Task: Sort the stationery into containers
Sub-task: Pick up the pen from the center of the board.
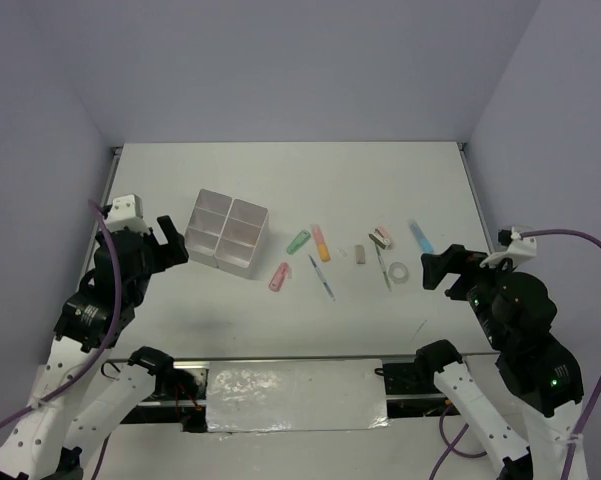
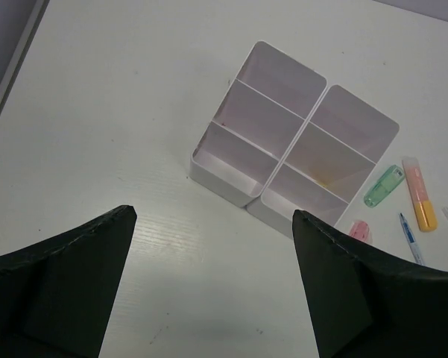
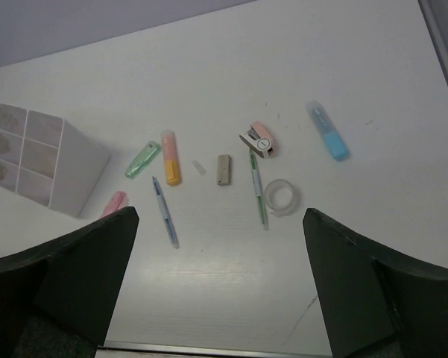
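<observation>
White table (image 1: 280, 170), railed along its left and right edges, with walls close beyond both rails. The left gripper (image 1: 170, 240) hangs near the left edge, jaws spread to their widest and holding nothing. Its wrist view shows mostly tabletop between its fingers (image 2: 74, 283), with the box ahead.

Just right of it, not touching, stands the box (image 1: 228, 232). It is translucent white with six cells in two rows of three, and sits askew to the table's edges. Broad table lies behind it up to the far edge.

The stationery lies in a loose row to the right:
- The pink marker (image 1: 279, 277) lies close off the box's near corner.
- The green marker (image 1: 298, 241) and orange marker (image 1: 321, 243) lie near each other, apart.
- The blue pen (image 1: 322, 277) lies just in front of them.
- The eraser (image 1: 360, 254) lies alone.
- A small pink stapler (image 1: 382, 237) lies at the far tip of the green pen (image 1: 383, 268).
- The tape ring (image 1: 398, 271) lies against that pen's right side; whether they touch I cannot tell.
- The blue marker (image 1: 421, 237) is rightmost, well apart from the right rail.

The right gripper (image 1: 437, 268) hovers just right of the ring, jaws fully wide and holding nothing. A wide band of table separates the row from the near edge, where a shiny plate (image 1: 295, 395) lies between the arm bases.
</observation>
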Robot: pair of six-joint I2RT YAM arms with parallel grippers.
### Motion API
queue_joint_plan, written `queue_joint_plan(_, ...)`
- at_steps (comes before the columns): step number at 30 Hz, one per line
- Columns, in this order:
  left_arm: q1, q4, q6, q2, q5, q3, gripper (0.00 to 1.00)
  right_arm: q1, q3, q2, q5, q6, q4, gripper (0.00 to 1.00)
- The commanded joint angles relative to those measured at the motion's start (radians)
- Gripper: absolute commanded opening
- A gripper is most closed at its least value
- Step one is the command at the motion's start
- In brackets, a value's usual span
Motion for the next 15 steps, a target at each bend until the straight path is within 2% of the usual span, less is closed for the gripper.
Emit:
queue_joint_plan(1,-0.002,0.029,-0.016,0.003,-0.014,0.008,0.99,-0.004,0.043,-0.018,0.026,-0.013,0.004,1.00)
queue_joint_plan(8,-0.002,0.031,-0.014,0.012,0.001,0.005,0.99,-0.004,0.048,-0.046,0.006,-0.021,0.038,1.00)
queue_joint_plan(15,-0.002,0.026,-0.024,0.025,-0.002,0.006,0.99,-0.006,0.040,0.006,-0.123,-0.012,0.099,1.00)
